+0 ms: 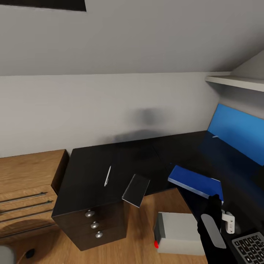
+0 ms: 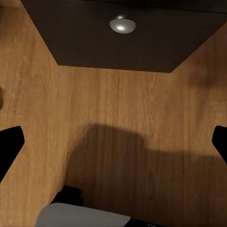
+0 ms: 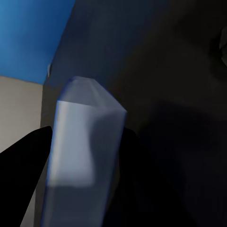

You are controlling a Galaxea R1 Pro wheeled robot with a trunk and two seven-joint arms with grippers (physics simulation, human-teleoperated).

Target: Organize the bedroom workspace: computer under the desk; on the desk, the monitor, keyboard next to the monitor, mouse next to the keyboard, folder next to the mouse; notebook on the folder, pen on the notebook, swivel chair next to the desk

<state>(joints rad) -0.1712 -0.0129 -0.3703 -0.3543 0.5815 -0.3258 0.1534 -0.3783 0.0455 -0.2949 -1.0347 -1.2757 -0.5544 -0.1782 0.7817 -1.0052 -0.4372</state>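
light wooden dresser (image 1: 25,190) standing at nine o'clock in the head view, its dark bar handles facing forward, its side just beside a glossy black surface. white wall shelf (image 1: 238,82) projecting at two o'clock beneath the sloped ceiling (image 1: 146,33). pale grey wall (image 1: 91,106) running across the centre. dark panel (image 1: 47,4) showing at eleven o'clock along the upper edge.

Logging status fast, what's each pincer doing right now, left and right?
Left pincer: open, empty, over the floor.
Right pincer: shut on the folder, at the desk.
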